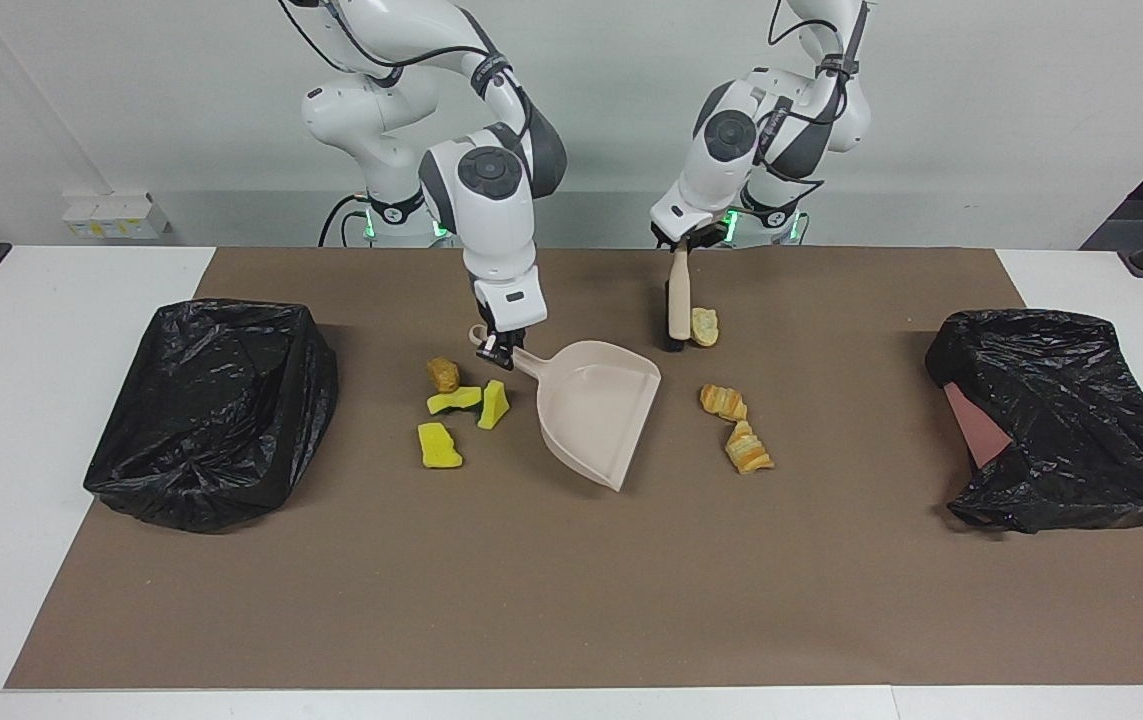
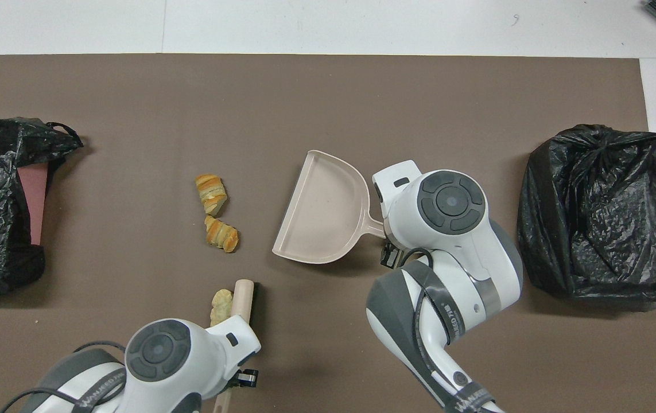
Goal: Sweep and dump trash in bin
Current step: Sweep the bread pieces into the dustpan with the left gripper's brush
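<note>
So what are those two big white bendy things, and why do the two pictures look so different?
They are two robot arms. One picture looks at them from across the table, the other looks down from above them, so everything is flipped around. The right gripper holds the handle of a beige dustpan with its jaws shut. The left gripper holds a brush the same way. On the brown mat lies the trash: yellow sponge bits beside the dustpan's handle and bread-like lumps by its open mouth, one more right beside the brush. A bin lined with a black bag sits at each end of the table.
</note>
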Robot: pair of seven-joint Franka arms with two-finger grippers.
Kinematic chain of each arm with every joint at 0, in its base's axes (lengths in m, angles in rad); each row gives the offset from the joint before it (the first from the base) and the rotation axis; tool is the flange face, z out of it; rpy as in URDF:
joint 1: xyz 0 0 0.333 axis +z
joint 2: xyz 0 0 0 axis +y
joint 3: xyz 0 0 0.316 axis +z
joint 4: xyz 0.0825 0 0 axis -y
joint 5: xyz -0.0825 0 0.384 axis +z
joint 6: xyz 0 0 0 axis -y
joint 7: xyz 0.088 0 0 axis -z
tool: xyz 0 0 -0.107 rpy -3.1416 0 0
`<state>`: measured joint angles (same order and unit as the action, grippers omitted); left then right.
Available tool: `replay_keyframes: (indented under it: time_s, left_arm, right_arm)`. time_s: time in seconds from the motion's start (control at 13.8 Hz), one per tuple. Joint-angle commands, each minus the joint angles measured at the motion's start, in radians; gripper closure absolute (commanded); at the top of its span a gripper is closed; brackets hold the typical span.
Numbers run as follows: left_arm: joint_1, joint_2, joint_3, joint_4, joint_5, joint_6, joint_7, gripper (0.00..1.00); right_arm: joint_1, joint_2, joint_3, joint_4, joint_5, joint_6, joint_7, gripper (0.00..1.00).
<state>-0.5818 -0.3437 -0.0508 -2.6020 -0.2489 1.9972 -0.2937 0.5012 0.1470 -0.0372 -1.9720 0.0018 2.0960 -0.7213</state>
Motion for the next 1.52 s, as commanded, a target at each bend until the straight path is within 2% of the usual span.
replay_keyframes:
  time_s: [0.0, 0.29, 0.43, 0.65, 0.8, 1.01, 1.23, 1.45]
  left_arm:
    - [0.143, 0.038, 0.005, 0.002, 0.014, 0.070, 0.202, 1.00]
    - [0.272, 0.168, 0.005, 0.140, 0.022, 0.124, 0.433, 1.00]
    - [0.303, 0.206, 0.005, 0.200, 0.023, 0.105, 0.462, 1.00]
    - [0.304, 0.192, 0.006, 0.244, 0.023, 0.040, 0.453, 1.00]
    - [0.354, 0.203, 0.008, 0.312, 0.025, -0.012, 0.453, 1.00]
    - [0.395, 0.233, 0.009, 0.358, 0.066, 0.018, 0.453, 1.00]
    - [0.430, 0.392, 0.009, 0.518, 0.102, 0.009, 0.452, 1.00]
    - [0.435, 0.501, 0.011, 0.577, 0.149, 0.069, 0.453, 1.00]
  right_arm:
    - [0.005, 0.023, 0.011, -0.015, -0.017, 0.009, -0.046, 1.00]
    - [0.049, 0.028, 0.011, 0.004, -0.017, -0.064, 0.014, 1.00]
    - [0.065, 0.029, 0.011, 0.025, -0.017, -0.073, 0.037, 1.00]
    - [0.101, 0.029, 0.013, 0.036, -0.017, -0.060, 0.133, 1.00]
    - [0.111, 0.042, 0.014, 0.080, -0.019, -0.076, 0.140, 1.00]
    - [0.111, 0.074, 0.016, 0.125, -0.014, -0.068, 0.132, 1.00]
    - [0.118, 0.098, 0.016, 0.130, -0.014, -0.064, 0.132, 1.00]
    - [0.114, 0.149, 0.023, 0.179, 0.006, -0.086, 0.118, 1.00]
